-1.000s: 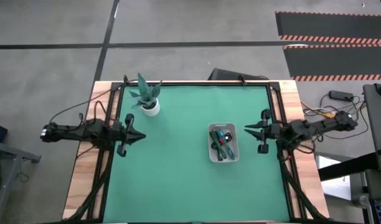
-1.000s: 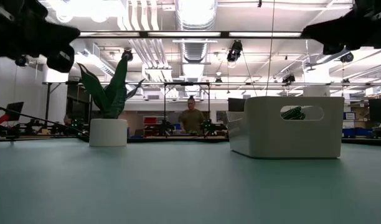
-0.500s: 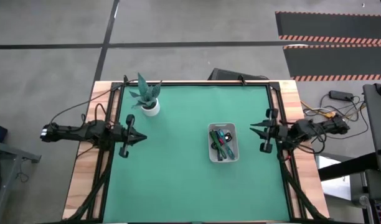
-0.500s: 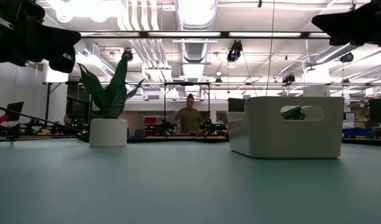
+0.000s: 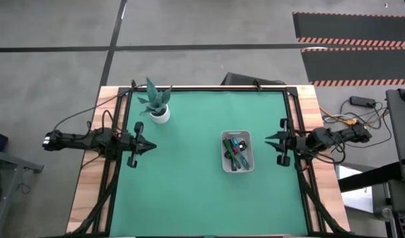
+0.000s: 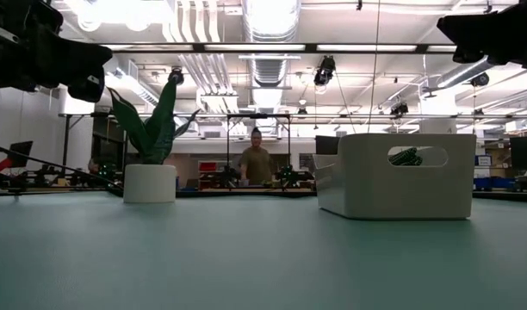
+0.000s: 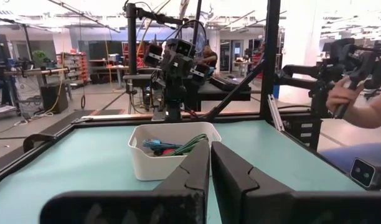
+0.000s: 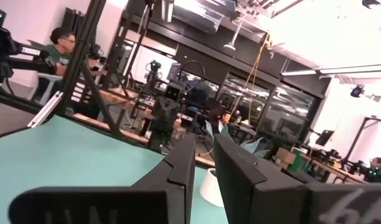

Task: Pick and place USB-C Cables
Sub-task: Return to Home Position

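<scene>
The USB-C cables (image 5: 237, 152) lie bundled together in a white tray (image 5: 223, 156) right of the table's middle. Teal and green ones (image 7: 172, 146) show over its rim in the left wrist view. One green bundle (image 6: 407, 157) shows through the tray's handle slot. My left gripper (image 5: 151, 147) hangs shut above the table's left edge, pointing level toward the tray, with nothing in it (image 7: 210, 144). My right gripper (image 5: 269, 138) hangs just right of the tray, pointing toward it. Its fingers stand a narrow gap apart with nothing between them (image 8: 204, 140).
A potted plant (image 5: 156, 106) in a white pot stands at the far left of the green mat. Black frame rails run along both side edges. Beyond the table a person (image 6: 257, 164) stands, and another person's hand (image 7: 346, 99) shows to one side.
My right gripper has drawn back a little from the tray toward the table's right edge. The tray and its cables have kept still. The person beyond the table has shifted slightly.
</scene>
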Tool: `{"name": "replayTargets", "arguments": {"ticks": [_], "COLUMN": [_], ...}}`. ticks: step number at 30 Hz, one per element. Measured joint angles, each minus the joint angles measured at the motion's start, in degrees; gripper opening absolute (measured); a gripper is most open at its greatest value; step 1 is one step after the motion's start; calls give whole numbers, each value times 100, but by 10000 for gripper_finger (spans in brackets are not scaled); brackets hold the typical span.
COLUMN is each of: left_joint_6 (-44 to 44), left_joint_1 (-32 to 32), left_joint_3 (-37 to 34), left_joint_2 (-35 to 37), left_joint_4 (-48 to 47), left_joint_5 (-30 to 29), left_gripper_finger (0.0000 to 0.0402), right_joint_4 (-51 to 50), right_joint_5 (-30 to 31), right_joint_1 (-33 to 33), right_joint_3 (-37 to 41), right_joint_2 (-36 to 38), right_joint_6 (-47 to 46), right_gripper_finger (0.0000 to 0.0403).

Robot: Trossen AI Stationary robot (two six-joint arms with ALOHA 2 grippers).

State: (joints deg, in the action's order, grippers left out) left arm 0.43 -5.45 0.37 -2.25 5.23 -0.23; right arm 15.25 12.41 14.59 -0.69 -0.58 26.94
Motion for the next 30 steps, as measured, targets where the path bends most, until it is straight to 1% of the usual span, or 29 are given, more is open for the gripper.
{"name": "replayTargets", "arguments": {"ticks": [8, 30], "left_joint_6": [-2, -2], "left_joint_1": [0, 0], "left_joint_3": [-3, -12], "left_joint_2": [1, -2], "left_joint_4": [12, 9], "left_joint_5": [0, 0], "left_gripper_finger": [2, 2], "right_joint_4": [-4, -3], "right_joint_5": [20, 22], "right_joint_1": [-1, 0], "right_joint_3": [0, 7], "right_joint_2": [-141, -147], "right_joint_6": [4, 9], "right_gripper_finger": [52, 52]}}
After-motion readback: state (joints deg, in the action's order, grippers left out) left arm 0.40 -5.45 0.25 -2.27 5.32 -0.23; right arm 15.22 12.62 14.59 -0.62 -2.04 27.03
